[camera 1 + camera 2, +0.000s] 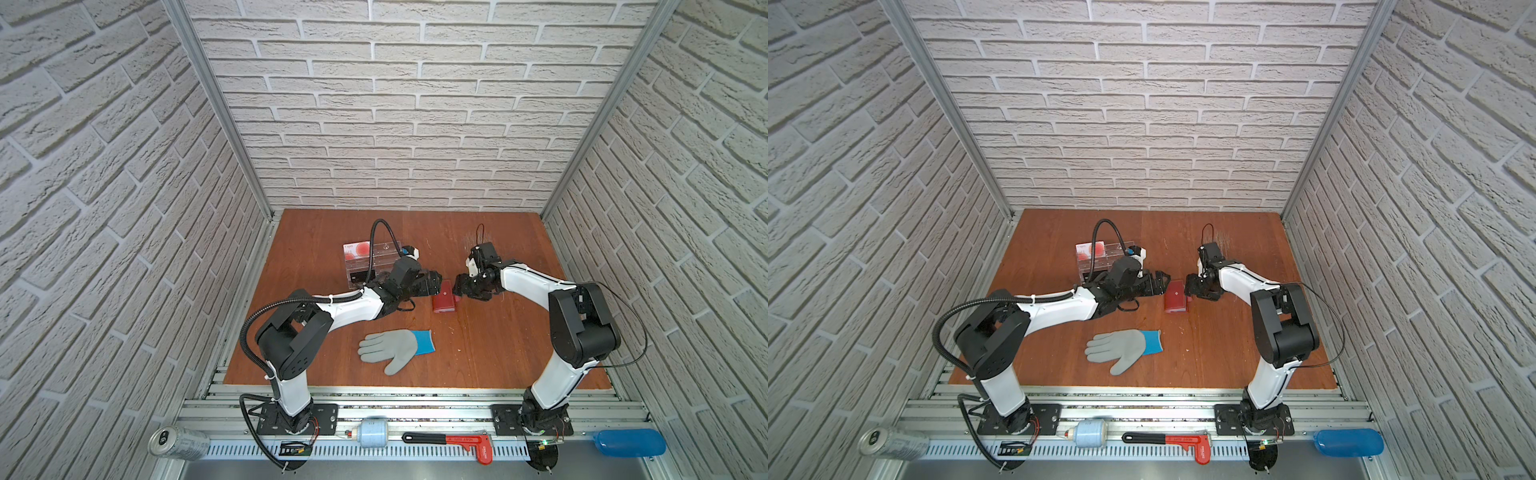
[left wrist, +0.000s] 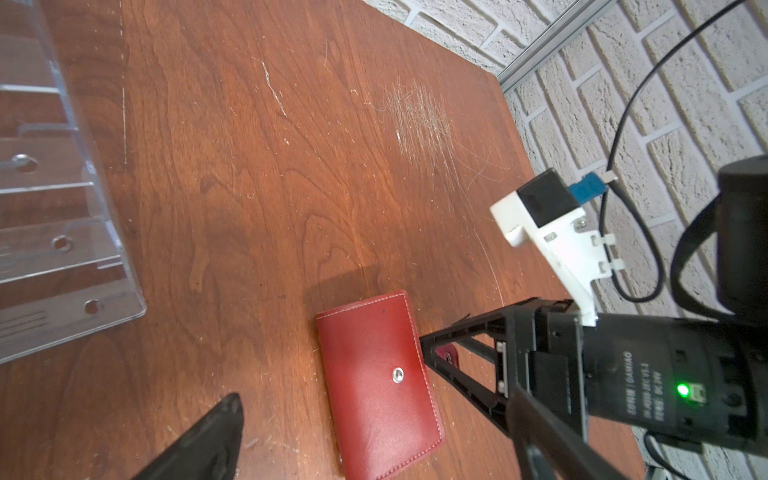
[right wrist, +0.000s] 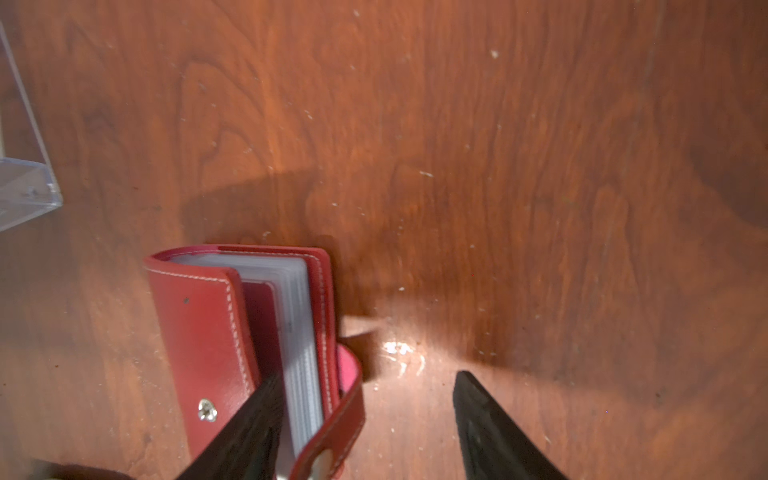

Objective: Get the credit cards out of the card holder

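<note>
Lettering on the red wrench (image 1: 453, 441) at the front rail is coming out too small to read. Grey glove (image 1: 395, 349) is lying on the desk (image 1: 498, 340), nearer than the work.

Card holder (image 1: 444, 297) is lying flat mid-desk between both grippers, with its strap tab (image 3: 336, 428) unsnapped and trailing on the right gripper's side.
- Left gripper (image 1: 436, 284) is hovering just beside the opposite edge, jaws spread wide, holding nothing.
- Right gripper (image 1: 459, 286) is standing partly open and gripping nothing. One finger (image 3: 249, 424) is wedging between the front cover and the clear sleeves (image 3: 301, 332); the other is sitting over bare desk.

Credit cards: one dark red face (image 3: 261, 320) is showing in the first sleeve; no blue one is showing.

Judgement on handling:
- The holder is looking light, soft-covered and smooth, so it is likely to skid unless pinned by the cover.
- The sleeves are looking floppy and slick.
- A card should be stiff, thin and best pinched at its exposed edge.

Writing: "DAMIAO" (image 2: 627, 370) is reading clearly on the right gripper's body. Farther back, the print on the white card (image 1: 357, 249) in the clear stand (image 1: 374, 266) is not resolving.
</note>
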Available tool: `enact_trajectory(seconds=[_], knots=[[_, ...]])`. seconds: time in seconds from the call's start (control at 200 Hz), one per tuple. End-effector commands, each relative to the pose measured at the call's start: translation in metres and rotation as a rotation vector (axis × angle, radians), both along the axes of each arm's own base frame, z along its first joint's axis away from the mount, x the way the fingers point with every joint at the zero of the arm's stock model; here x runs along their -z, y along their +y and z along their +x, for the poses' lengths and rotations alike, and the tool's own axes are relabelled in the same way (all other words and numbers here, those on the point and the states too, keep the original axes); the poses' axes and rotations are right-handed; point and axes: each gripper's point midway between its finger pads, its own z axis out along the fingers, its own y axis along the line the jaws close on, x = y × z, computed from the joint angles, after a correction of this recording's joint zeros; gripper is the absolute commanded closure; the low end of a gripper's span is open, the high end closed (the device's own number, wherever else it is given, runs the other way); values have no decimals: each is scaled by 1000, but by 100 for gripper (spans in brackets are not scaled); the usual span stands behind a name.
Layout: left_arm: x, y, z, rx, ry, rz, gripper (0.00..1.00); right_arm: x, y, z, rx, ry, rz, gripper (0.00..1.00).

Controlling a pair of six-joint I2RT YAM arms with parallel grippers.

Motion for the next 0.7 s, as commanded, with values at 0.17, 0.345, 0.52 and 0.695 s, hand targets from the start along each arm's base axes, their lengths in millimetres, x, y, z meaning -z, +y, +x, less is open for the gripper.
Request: enact_trajectory(seconds=[0.17, 0.345, 0.52, 0.695], knots=[[-1, 6, 6, -19, -11, -26, 2, -29, 22, 9, -24, -65, 40, 33], [-2, 21, 10, -53, -3, -45, 2, -35, 36, 13, -43, -75, 62, 33], [-3, 41, 14, -93, 12, -70, 2, -37, 53, 13, -69, -83, 66, 33], [-3, 59, 19, -134, 33, -110, 2, -30, 74, 12, -107, -72, 54, 33]])
